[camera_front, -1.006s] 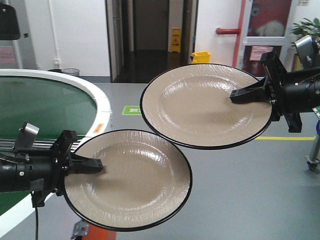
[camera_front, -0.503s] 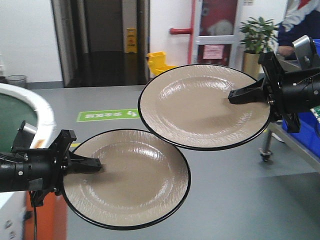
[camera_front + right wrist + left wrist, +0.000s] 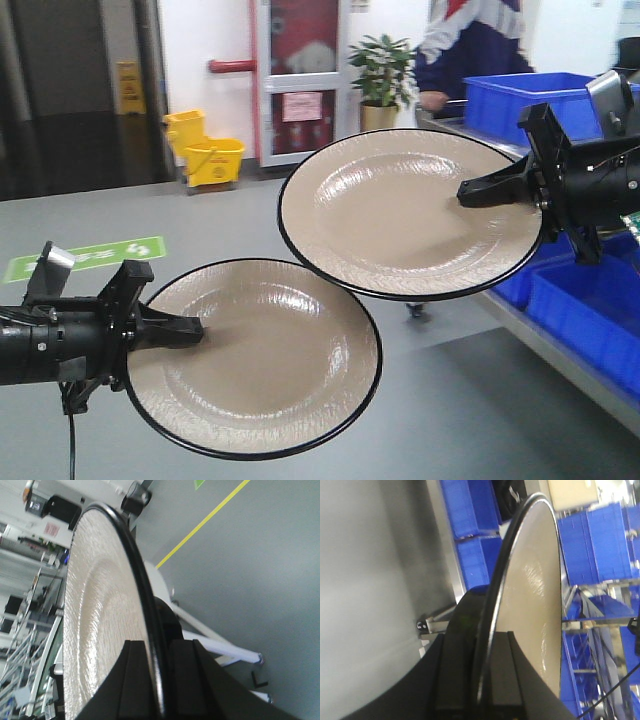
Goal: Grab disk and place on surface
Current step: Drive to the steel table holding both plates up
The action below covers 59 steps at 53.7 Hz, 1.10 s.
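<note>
Two beige disks with black rims are held tilted in the air. My left gripper (image 3: 195, 330) is shut on the left rim of the lower disk (image 3: 265, 360), seen edge-on in the left wrist view as a disk (image 3: 532, 580) between the fingers (image 3: 507, 675). My right gripper (image 3: 468, 192) is shut on the right rim of the upper disk (image 3: 400, 215); the right wrist view shows that disk (image 3: 102, 625) clamped by the gripper (image 3: 159, 680). The upper disk overlaps the lower one's far edge. The dark metal tabletop is out of view.
Blue bins (image 3: 590, 290) sit on a metal rack at the right. A person (image 3: 470, 50) and a potted plant (image 3: 380, 70) stand behind it. A yellow mop bucket (image 3: 205, 150) is at the back wall. Grey floor (image 3: 470, 420) lies below.
The background has slid left: the green conveyor belt left the view and the blue bins and rack came in at the right. Both disks stay gripped in the same pose.
</note>
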{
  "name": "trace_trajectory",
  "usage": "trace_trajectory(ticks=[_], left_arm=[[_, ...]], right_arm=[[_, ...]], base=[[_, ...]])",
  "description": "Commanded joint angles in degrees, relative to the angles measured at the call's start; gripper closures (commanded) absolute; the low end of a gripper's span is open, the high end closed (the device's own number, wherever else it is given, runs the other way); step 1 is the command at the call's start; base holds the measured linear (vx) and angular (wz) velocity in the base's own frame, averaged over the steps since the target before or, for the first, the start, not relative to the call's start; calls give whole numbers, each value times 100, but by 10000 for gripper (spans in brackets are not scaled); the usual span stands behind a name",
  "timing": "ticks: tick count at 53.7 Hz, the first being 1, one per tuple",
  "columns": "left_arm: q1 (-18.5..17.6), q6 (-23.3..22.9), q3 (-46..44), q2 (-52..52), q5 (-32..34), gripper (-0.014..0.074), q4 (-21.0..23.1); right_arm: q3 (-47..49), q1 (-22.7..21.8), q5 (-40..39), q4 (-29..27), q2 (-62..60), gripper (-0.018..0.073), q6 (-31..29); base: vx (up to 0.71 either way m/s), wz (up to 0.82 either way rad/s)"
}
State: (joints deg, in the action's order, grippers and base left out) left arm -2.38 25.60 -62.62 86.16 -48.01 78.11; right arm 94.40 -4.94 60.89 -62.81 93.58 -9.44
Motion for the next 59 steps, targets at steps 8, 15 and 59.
trace_trajectory(ticks=[8, 15, 59], left_arm=[[-33, -87, -203, -262, -123, 598, 652], [-33, -87, -203, -262, -123, 598, 652], [-33, -87, -203, -262, -123, 598, 652]], right_arm=[[229, -27, -276, -706, -327, 567, 16], [229, -27, -276, -706, -327, 567, 16], [229, -27, -253, -706, -327, 567, 15]], base=[[29, -42], [31, -34], [38, 9]])
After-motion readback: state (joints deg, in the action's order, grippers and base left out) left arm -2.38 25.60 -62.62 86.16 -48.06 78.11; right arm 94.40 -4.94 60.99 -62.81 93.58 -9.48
